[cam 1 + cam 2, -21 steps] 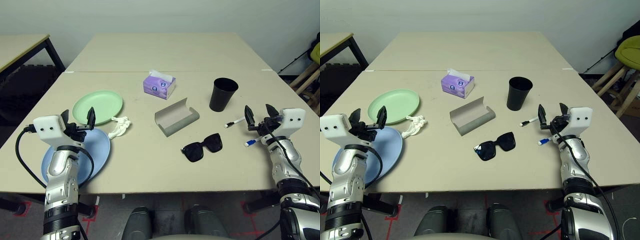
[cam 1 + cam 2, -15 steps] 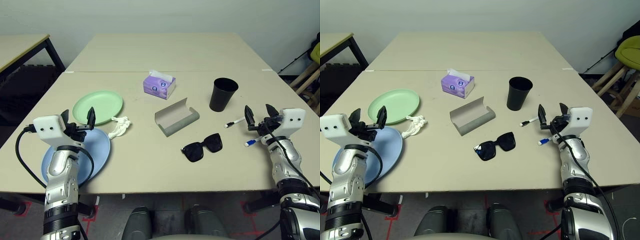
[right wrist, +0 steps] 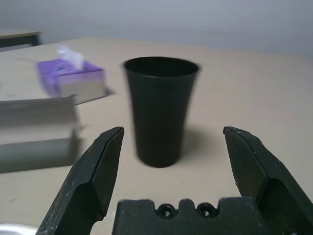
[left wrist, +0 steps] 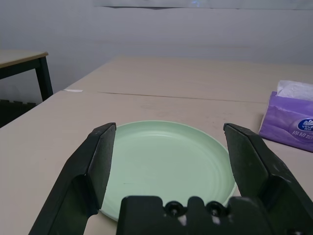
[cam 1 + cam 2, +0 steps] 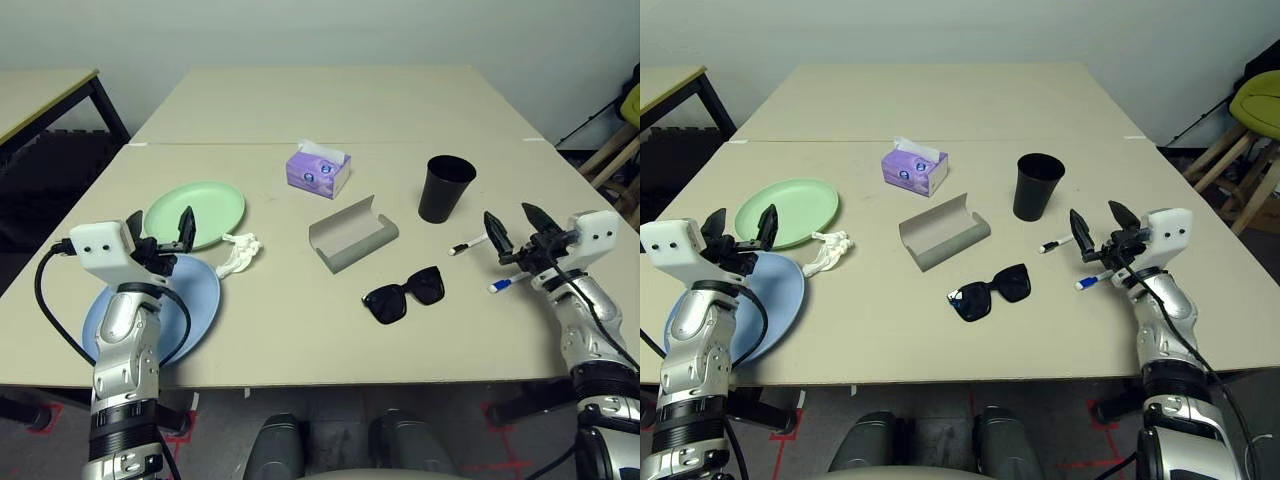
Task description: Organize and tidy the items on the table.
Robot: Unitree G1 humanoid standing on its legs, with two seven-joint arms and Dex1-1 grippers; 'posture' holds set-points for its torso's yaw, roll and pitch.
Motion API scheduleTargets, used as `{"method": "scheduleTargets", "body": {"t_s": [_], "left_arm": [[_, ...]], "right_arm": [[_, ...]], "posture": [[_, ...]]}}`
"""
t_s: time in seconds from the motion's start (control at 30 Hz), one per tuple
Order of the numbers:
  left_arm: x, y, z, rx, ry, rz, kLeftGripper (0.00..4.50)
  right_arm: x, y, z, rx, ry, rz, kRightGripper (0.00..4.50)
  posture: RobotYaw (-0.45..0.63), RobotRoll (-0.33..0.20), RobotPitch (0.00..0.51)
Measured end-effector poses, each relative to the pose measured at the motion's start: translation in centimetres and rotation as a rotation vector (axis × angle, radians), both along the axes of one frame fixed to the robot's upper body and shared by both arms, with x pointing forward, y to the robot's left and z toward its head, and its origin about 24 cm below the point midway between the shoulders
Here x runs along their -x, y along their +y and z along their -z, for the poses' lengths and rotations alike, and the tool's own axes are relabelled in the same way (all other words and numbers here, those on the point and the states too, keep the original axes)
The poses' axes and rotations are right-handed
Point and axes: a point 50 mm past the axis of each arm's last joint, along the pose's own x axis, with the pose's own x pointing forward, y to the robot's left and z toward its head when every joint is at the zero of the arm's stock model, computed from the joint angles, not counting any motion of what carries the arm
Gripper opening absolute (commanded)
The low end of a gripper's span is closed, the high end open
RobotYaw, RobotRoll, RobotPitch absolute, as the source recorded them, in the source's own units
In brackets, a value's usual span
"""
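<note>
On the pale table (image 5: pixel 300 350), two plates are seen at the robot's left: one green plate (image 5: pixel 195 212) and, nearer the robot, one blue plate (image 5: pixel 205 300), partly covered from sight by the left arm. One crumpled tissue (image 5: pixel 239 253) is placed just beside them. In the middle, one open glasses case (image 5: pixel 352 240) and one pair of sunglasses (image 5: pixel 405 295) are laid out, with one purple tissue box (image 5: pixel 318 172) set farther back. Toward the robot's right, one black cup (image 5: pixel 446 189) is stood upright, and two pens are counted: one with a black end (image 5: pixel 467 245) near the cup, one with a blue end (image 5: pixel 507 283) by the right gripper (image 5: pixel 514 218). Two grippers are seen; the fingers of the left gripper (image 5: pixel 162 228) are spread wide apart, as are those of the right, and nothing is held by either.
</note>
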Motion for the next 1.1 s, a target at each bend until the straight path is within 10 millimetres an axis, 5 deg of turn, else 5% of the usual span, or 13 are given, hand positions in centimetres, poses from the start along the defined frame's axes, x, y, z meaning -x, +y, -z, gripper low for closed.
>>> {"method": "scheduleTargets", "body": {"t_s": [0.37, 0.67, 1.1], "left_arm": [[-0.2, -0.2, -0.2, -0.001, -0.007, 0.013, 4.5], [-0.2, -0.1, -0.3, -0.004, -0.007, 0.014, 4.5], [-0.2, 0.2, -0.6, -0.023, -0.003, 0.019, 4.5]], "right_arm": [[3.5, 3.3, 0.6, -0.016, 0.017, -0.398, 4.47], [4.8, 3.8, 0.7, 0.034, 0.009, -0.623, 4.47], [4.2, 2.5, 0.2, 0.157, -0.063, -0.76, 4.47]], "posture": [[0.07, 0.0, 0.0], [0.08, 0.0, 0.002], [0.08, 0.0, 0.003]]}}
